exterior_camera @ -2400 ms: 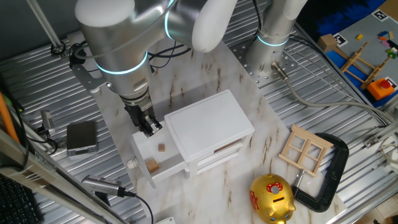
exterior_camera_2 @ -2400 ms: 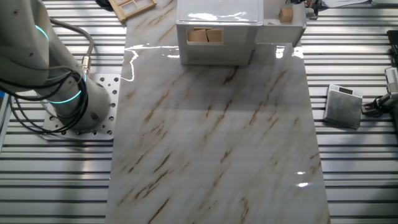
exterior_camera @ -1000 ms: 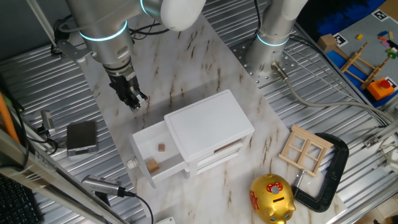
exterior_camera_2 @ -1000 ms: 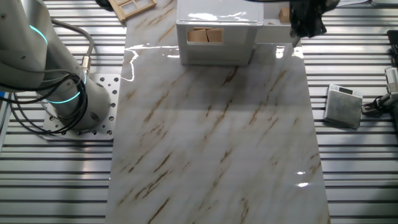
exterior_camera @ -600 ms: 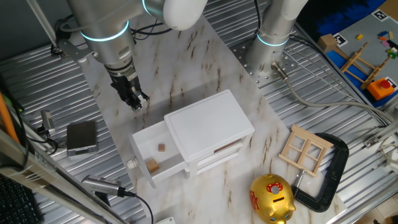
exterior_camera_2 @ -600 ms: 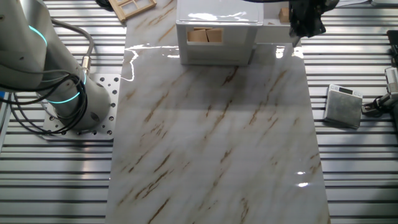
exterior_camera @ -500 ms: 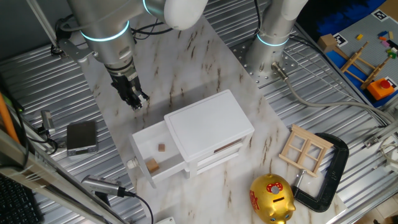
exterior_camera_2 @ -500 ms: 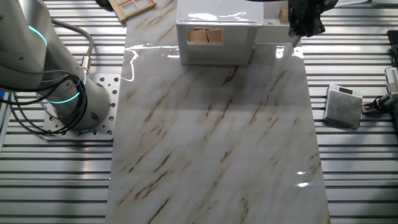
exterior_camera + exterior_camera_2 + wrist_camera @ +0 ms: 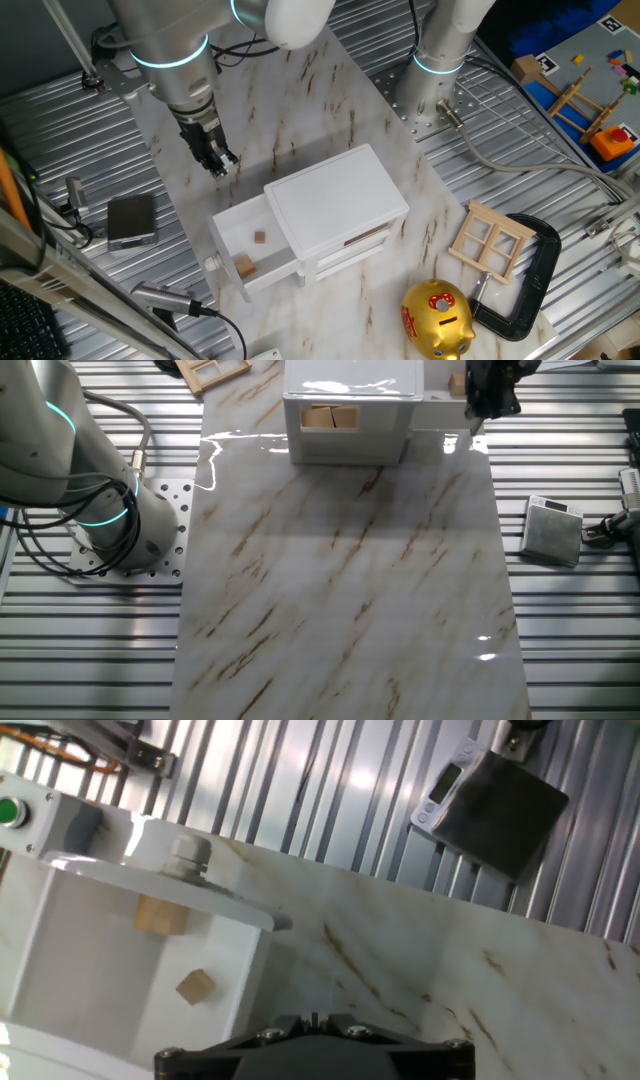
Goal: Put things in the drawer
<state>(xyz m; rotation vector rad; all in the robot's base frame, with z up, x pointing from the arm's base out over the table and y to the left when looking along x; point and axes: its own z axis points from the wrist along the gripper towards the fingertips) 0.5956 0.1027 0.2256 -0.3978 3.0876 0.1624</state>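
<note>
Already lying in the open drawer (image 9: 236, 243): two cubes (image 9: 259, 238), behind the knob (image 9: 187, 856). Hovering beside it over the bare counter (image 9: 180, 205): the tool (image 9: 218, 166), empty; spread unclear. Best approached squarely at the knob, then pushed straight to close.

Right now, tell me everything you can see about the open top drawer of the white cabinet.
The top drawer is a shallow white tray, painted-looking, pulled out of the white cabinet on the marble tabletop. A small round knob sits on its front. Inside lie two tan wooden cubes, apart from each other. The gripper hangs beside it, not touching.
</note>
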